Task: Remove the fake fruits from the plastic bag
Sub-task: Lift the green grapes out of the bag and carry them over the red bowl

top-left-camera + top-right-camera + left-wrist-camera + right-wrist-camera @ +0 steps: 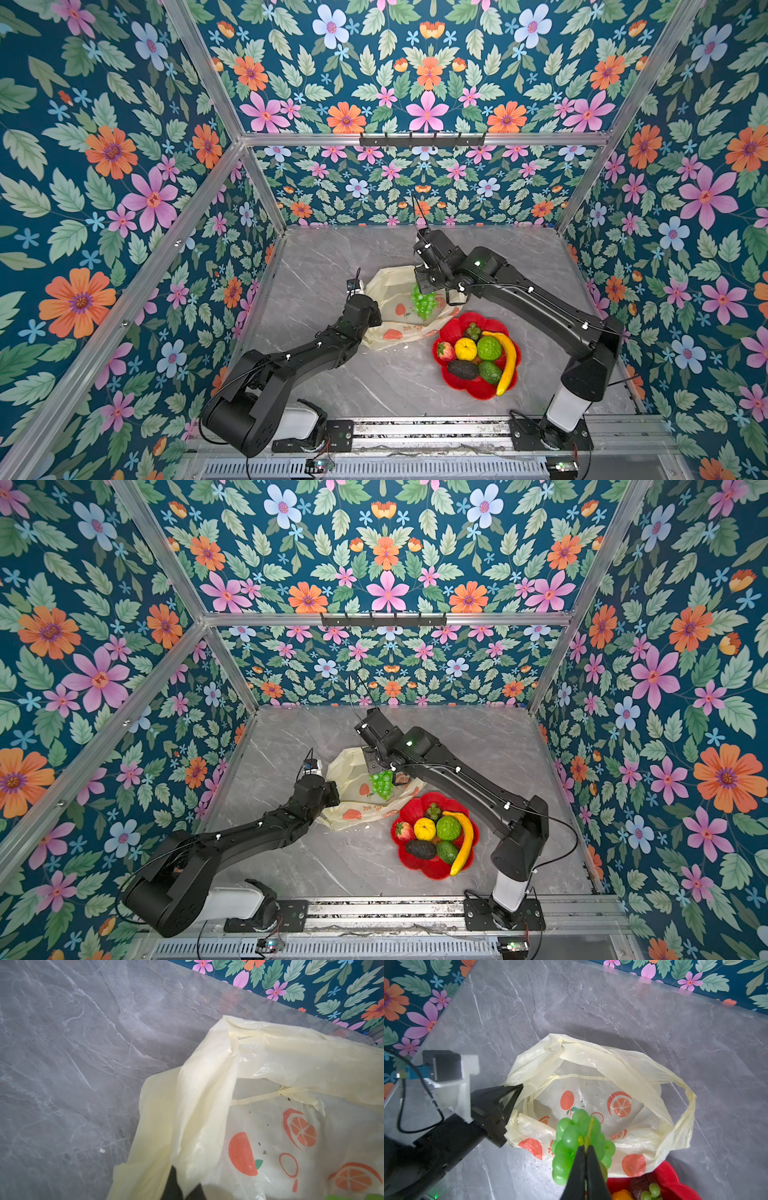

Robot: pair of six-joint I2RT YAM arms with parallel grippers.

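The pale-yellow plastic bag (388, 299) (623, 1068) lies open-mouthed on the grey table. My left gripper (517, 1087) (184, 1187) is shut on the bag's rim at its left side and holds the mouth up. My right gripper (585, 1147) (422, 287) is shut on the stem of a green grape bunch (569, 1138) (382, 782), which hangs just above the bag's mouth. Inside the bag I see only the orange prints. The other fake fruits lie on the red plate (478, 392): banana (509, 357), lemon (465, 348), strawberry (445, 351), avocado (462, 369), two green bumpy fruits (489, 348).
The red flower-shaped plate (436, 872) (675, 1178) stands on the table right next to the bag, on its near right side, below the right arm. A small darker grape bunch (472, 331) lies at its far edge. Flowered walls close in the table's left, right and back.
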